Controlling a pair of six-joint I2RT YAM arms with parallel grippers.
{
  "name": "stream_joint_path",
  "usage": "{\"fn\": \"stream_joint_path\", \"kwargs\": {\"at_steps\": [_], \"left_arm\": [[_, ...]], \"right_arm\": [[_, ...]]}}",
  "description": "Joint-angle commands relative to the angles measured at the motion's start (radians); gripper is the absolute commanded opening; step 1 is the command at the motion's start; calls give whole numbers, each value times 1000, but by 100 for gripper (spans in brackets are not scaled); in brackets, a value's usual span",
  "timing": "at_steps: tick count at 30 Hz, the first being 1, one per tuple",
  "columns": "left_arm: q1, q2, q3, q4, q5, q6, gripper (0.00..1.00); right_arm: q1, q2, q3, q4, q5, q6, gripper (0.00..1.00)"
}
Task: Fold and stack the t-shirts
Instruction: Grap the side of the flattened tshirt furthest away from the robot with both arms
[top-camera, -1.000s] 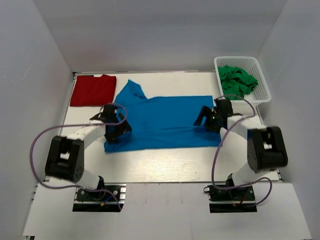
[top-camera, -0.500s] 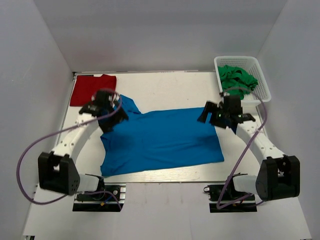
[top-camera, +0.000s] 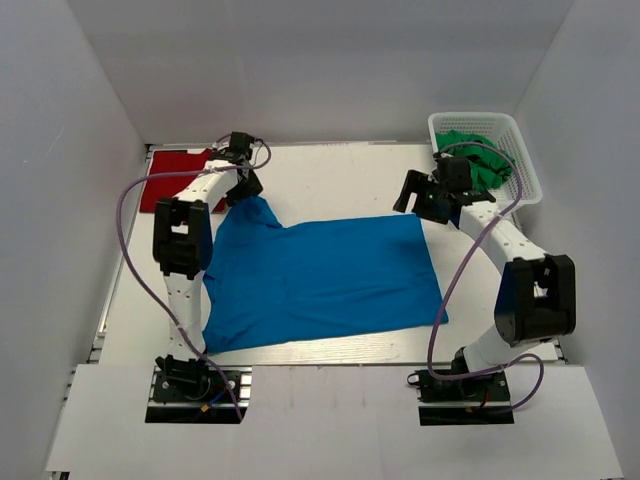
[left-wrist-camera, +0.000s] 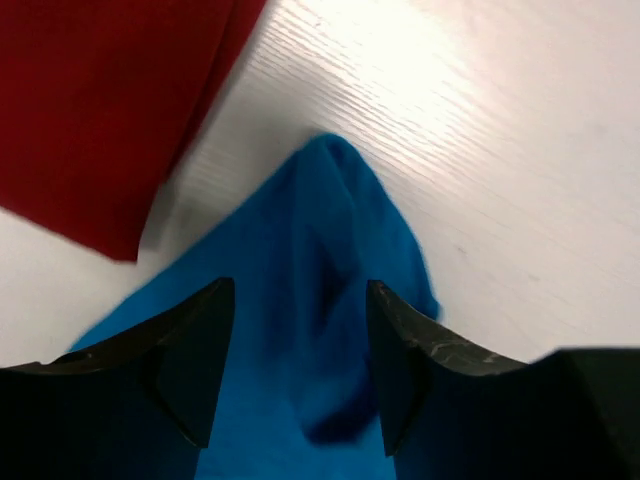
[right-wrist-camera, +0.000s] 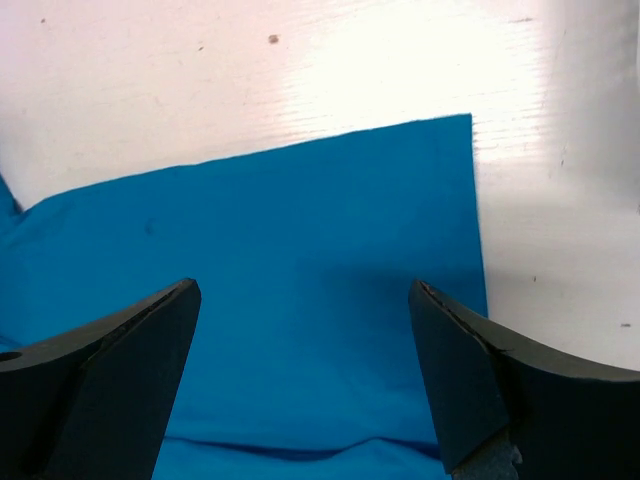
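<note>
A bright blue t-shirt (top-camera: 320, 275) lies spread flat mid-table, one sleeve pointing to the far left. The dark red t-shirt (top-camera: 172, 180) lies folded at the far left corner. My left gripper (top-camera: 245, 183) hovers over the blue sleeve tip (left-wrist-camera: 335, 200), next to the red t-shirt (left-wrist-camera: 90, 100). In the left wrist view its gripper (left-wrist-camera: 300, 290) has jaws apart, straddling a raised blue fold without pinching it. My right gripper (top-camera: 412, 197) stands open above the blue t-shirt's far right corner (right-wrist-camera: 450, 140). Nothing sits between the right gripper's (right-wrist-camera: 302, 287) fingers.
A white basket (top-camera: 525, 165) holding crumpled green cloth (top-camera: 470, 155) stands at the far right corner. White walls close in the table on three sides. Both arms' purple cables loop over the table's sides.
Both arms reached toward the far side: left to the blue sleeve tip, right to the far right corner. The blue t-shirt spread toward the near edge. The left jaws narrowed somewhat.
</note>
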Motion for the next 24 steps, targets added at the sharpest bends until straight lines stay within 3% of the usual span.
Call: {"fn": "stream_joint_path", "kwargs": {"at_steps": [1, 9, 19, 21, 22, 24], "left_arm": [[5, 9, 71, -6, -90, 32, 65], [14, 97, 91, 53, -91, 55, 39], [14, 161, 154, 102, -47, 55, 34], [14, 189, 177, 91, -56, 55, 25], [14, 198, 200, 74, -56, 55, 11], [14, 217, 220, 62, -56, 55, 0]], "right_arm": [[-1, 27, 86, -2, 32, -20, 90], [-3, 98, 90, -8, 35, 0, 90], [-1, 205, 162, -61, 51, -17, 90], [-3, 219, 175, -64, 52, -16, 90], [-3, 230, 179, -58, 68, -23, 90], [-3, 248, 190, -54, 66, -23, 90]]}}
